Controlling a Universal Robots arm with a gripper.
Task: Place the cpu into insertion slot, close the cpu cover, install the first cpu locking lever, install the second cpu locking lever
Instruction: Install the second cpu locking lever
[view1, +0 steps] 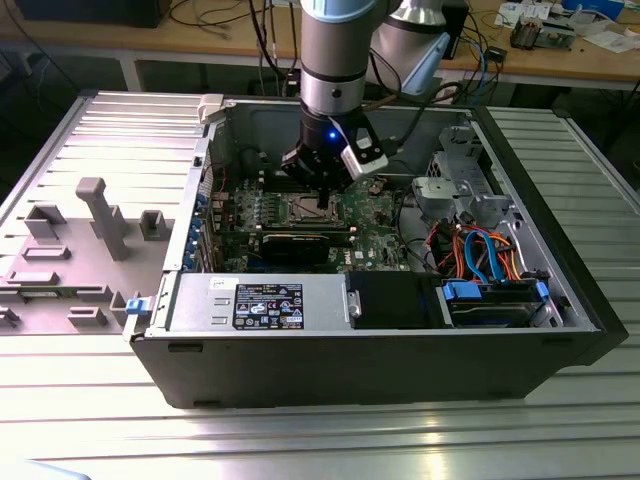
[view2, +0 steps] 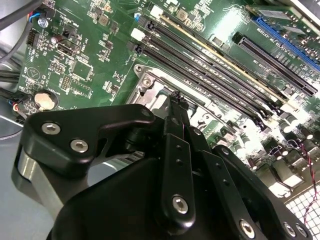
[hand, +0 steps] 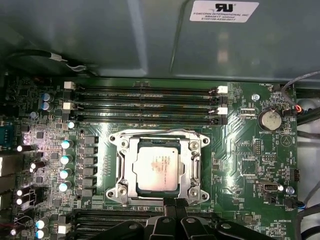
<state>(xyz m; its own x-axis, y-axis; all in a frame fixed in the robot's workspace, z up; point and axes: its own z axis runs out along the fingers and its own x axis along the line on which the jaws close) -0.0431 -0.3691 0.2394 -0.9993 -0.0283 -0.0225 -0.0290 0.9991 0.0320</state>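
- motherboard (hand: 235, 165): green
- cpu (hand: 159, 168): silver-grey top
- cpu cover (hand: 192, 165): silver frame
- gripper (hand: 174, 204): black
- memory slots (hand: 145, 106): black, white end clips
- coin battery (hand: 270, 119): silver
- capacitors (hand: 65, 159): pale blue-silver tops
- computer case (view1: 350, 375): dark grey

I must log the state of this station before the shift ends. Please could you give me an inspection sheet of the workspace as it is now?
Surface: ribbed metal table carrying an open computer case.
Job's things: cpu lies flat in the insertion slot; cpu cover is down around it.
Clutter: grey fixture blocks on the exterior view's left.
Grippers: gripper hangs at the socket's edge, fingers together, holding nothing.
Cables: orange and blue bundle in the case, on the exterior view's right.
Surroundings: wooden bench with wires behind.
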